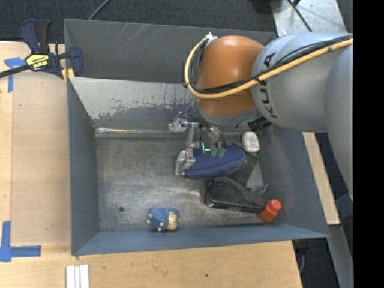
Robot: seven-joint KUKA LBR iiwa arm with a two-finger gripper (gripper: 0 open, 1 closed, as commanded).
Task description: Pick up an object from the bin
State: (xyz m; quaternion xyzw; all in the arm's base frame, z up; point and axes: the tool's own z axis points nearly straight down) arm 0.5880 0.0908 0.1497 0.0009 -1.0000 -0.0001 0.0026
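My gripper (201, 156) is low in the middle of the bin, toward its right side, and its fingers stand open. One metal finger (185, 161) is at the left end of a dark blue soft oblong thing (219, 165). The other finger comes down on that thing's upper edge. The blue thing lies on the bin floor and is not lifted. Just below it lies a black hand tool with an orange-red tip (240, 201). A small white thing (251, 141) sits right of the gripper, partly under the arm.
A small blue and tan plush toy (162, 219) lies near the bin's front wall, left of the tool. The arm and its orange cover hang over the bin's back right part and hide what is beneath.
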